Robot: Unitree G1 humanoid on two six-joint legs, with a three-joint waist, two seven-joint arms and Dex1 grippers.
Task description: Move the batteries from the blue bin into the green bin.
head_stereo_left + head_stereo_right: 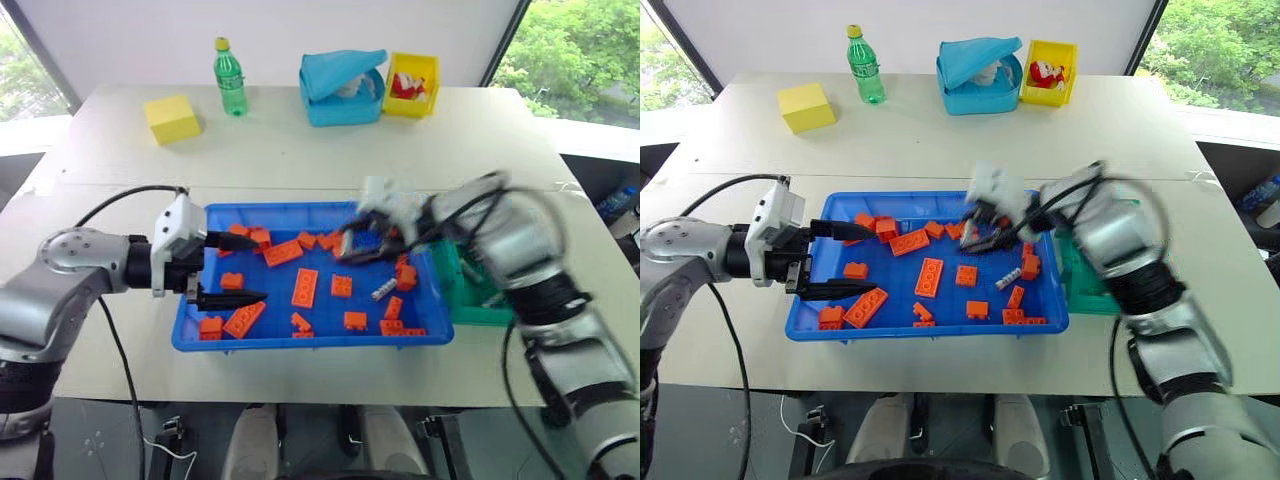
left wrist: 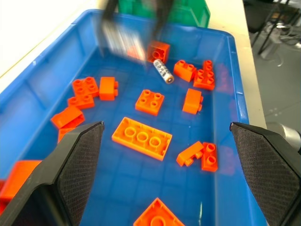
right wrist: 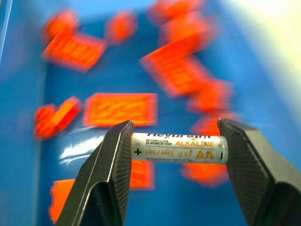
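Right wrist view shows a battery (image 3: 178, 149) clamped end to end between the right gripper (image 3: 175, 149)'s two fingers, lifted over the blue bin (image 1: 190, 336) of orange bricks (image 1: 305, 286). A second battery (image 1: 383, 290) lies on the bin floor near its right wall, and the green bin (image 1: 470, 310) sits just beside that wall on the table (image 1: 300, 150). At the bin's left edge, the left gripper (image 1: 228, 270) hovers with jaws spread wide, holding nothing.

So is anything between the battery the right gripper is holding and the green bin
Yes, some orange bricks and the tray's right wall. The right gripper holds the white AA battery end to end above the blue plastic tray; the teal-green bin sits beside the tray's right rim.
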